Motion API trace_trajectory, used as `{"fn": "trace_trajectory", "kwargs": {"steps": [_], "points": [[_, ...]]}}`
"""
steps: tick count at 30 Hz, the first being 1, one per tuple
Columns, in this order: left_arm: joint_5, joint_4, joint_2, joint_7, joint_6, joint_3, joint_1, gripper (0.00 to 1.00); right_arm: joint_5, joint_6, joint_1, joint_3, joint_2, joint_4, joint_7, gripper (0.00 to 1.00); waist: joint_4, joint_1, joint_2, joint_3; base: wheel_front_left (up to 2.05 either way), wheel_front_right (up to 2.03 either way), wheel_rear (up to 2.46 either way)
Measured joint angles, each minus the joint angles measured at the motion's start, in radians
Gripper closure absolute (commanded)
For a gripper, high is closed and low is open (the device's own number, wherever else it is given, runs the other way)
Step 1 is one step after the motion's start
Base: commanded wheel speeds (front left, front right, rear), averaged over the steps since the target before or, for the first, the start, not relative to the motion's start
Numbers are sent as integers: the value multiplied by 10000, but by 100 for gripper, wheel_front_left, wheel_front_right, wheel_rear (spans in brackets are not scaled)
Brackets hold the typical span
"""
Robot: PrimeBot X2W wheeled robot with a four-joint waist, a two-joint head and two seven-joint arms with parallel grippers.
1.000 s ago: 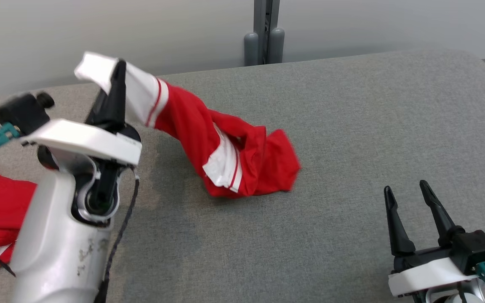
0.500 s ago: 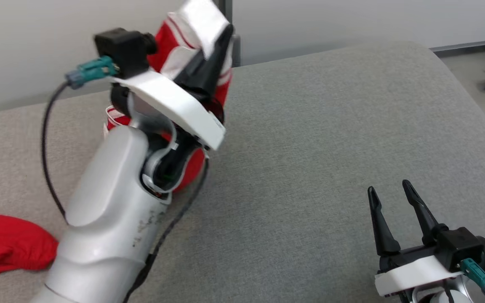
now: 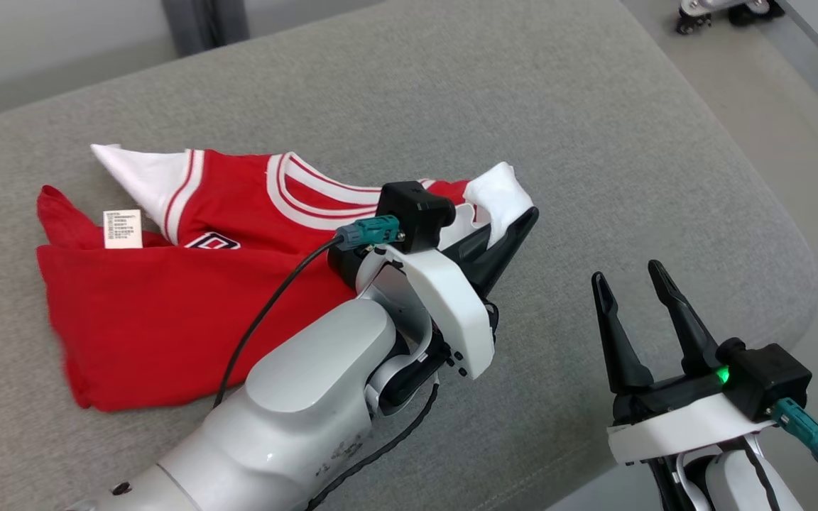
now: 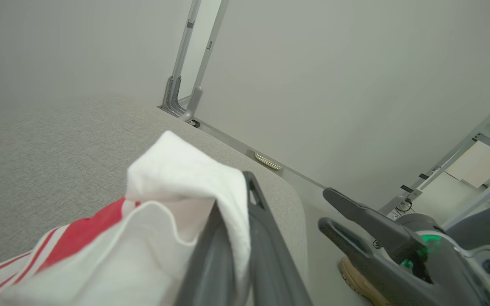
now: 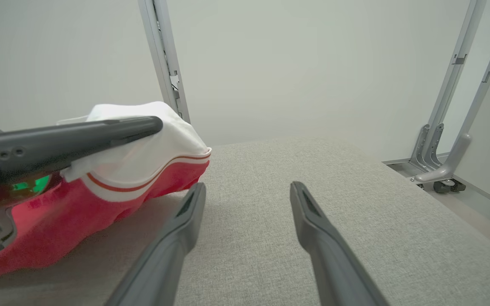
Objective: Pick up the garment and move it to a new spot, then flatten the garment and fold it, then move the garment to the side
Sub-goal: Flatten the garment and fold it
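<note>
A red shirt point(image 3: 167, 319) with white stripes lies on the left part of the grey desk point(image 3: 494, 92). It is bunched up, not flat. A small white label point(image 3: 123, 228) shows near its far left corner. Past the far edge of the desk stand a dark post point(image 3: 203, 21) and a pale wall point(image 3: 40, 57).

The right end of the shirt is a white sleeve edge. It is held up a little above the desk, while the red part under it rests on the desk. The left tool point(image 3: 526, 220) is closed on this white edge and pinches it between its two dark fingers. The cloth folds over the tips of the fingers.

To the right of the shirt there is open grey desk, both far and near.

The right tool point(image 3: 625, 271) is at the near right, close to the left tool but not touching it or the shirt. Its two fingers stand wide apart, and grey desk shows between them.

Just right of it the desk ends in a round corner. Past that edge is the pale floor point(image 3: 771, 121), with some small wheels point(image 3: 721, 11) far off at the right.
</note>
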Motion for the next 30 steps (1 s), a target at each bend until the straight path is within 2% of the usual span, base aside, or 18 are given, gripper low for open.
{"fn": "trace_trajectory", "kwargs": {"steps": [2,3,4,5,8,12,16,17,19,21,24,30], "points": [[-98,100,-15,-456,134,-474,-262,100,159,0,-33,6,-8,8,0,0,-267,0,0,330,0,0,0],[-123,188,-8,-738,219,-675,-399,63,219,0,-33,17,-4,23,0,0,-397,0,0,475,0,0,0],[-234,286,2,-915,311,-853,-477,5,278,0,-36,36,-4,29,0,0,-517,0,0,599,0,0,0],[-397,389,4,-978,376,-1057,-511,0,347,0,-50,44,-4,38,0,0,-623,0,0,718,0,0,0],[-709,650,15,-692,497,-1795,-517,0,470,0,-85,-221,4,40,0,0,-828,0,0,989,0,0,0],[-1049,359,13,-378,708,-2341,-585,0,334,0,6,-688,2,107,0,0,-633,0,0,968,0,0,0],[-1127,-169,46,-198,1058,-2458,-576,0,65,0,216,-972,12,113,0,0,-186,0,0,623,0,0,0],[-1198,-393,136,-301,1271,-2295,-525,0,6,0,246,-1037,12,107,0,0,-52,0,0,508,0,0,0],[-1243,-890,633,-481,1695,-1977,-472,0,-81,0,274,-1147,8,42,0,0,223,0,0,307,0,0,0],[-1381,-1317,1392,-629,2186,-1513,-258,0,-184,0,331,-1204,10,-13,0,0,500,0,0,152,0,0,0],[-1685,-1753,2556,-397,2673,-1106,104,0,-328,0,399,-1246,10,-58,0,0,925,0,0,-4,0,0,0],[-2136,-2040,4280,934,3101,-865,103,0,-487,0,395,-1244,15,-75,0,0,1554,0,0,-24,0,0,0]]}}
